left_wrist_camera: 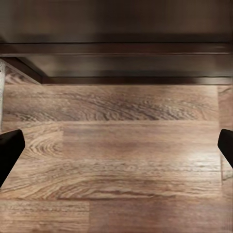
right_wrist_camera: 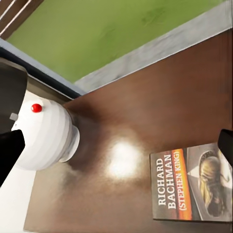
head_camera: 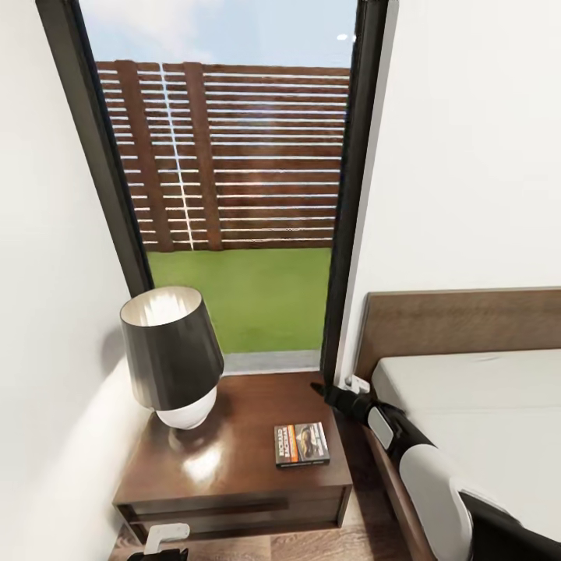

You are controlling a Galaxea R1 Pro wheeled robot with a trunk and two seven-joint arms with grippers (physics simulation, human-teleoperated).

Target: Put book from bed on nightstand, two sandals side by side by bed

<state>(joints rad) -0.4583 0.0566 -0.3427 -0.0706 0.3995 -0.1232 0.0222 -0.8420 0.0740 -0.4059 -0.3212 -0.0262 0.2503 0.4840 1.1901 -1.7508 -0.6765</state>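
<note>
The book [head_camera: 301, 444] lies flat on the nightstand [head_camera: 249, 405], near its front right corner, cover up. In the right wrist view the book [right_wrist_camera: 194, 187] shows its orange band and white lettering, below my open right gripper [right_wrist_camera: 116, 150], which holds nothing. In the head view the right gripper [head_camera: 321, 388] hovers over the nightstand's back right corner, next to the bed [head_camera: 483, 405]. My left gripper [head_camera: 164, 545] hangs low in front of the nightstand, and the left wrist view has it open [left_wrist_camera: 116, 145] over the wood floor [left_wrist_camera: 116, 160]. The sandals are out of view.
A table lamp [head_camera: 173, 354] with a dark shade and white base takes up the nightstand's left half. A white wall stands close on the left. Behind is a tall dark-framed window [head_camera: 241, 195]. The bed's headboard [head_camera: 460, 319] rises at the right.
</note>
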